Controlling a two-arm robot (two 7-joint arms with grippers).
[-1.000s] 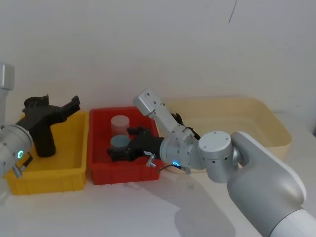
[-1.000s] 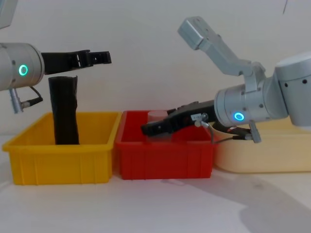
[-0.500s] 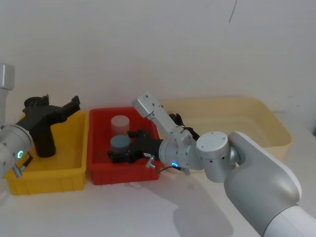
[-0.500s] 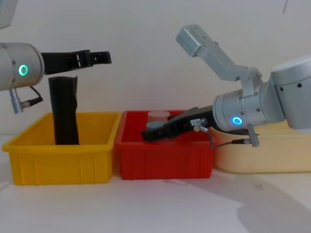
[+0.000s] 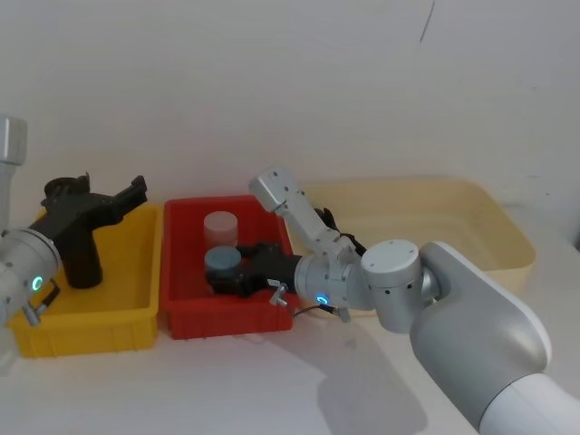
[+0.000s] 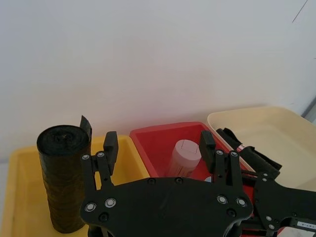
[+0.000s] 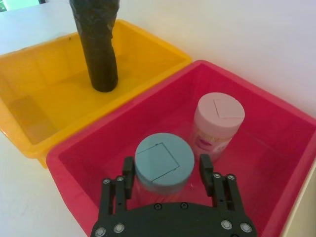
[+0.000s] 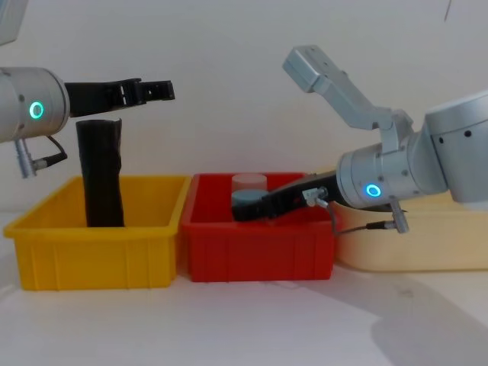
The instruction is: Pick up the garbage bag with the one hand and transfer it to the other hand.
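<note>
Right gripper [image 7: 168, 174] in the red bin [image 5: 181, 313]
Its spread fingers flank a blue-lidded jar [image 7: 158, 160]; left gripper [image 8: 152, 90], released, hovers left of the bin.

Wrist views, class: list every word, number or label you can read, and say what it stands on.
No text is readable.
Pink print on the pink-lidded white plastic jar: too blurred to read.
On the right gripper, a small white label: too small to read.

Pretty bright, even light all over, no glare. Soft grey shadows from the arms fall on the white tabletop [image 5: 272, 381]. Everything's sharp, wrist views included.
</note>
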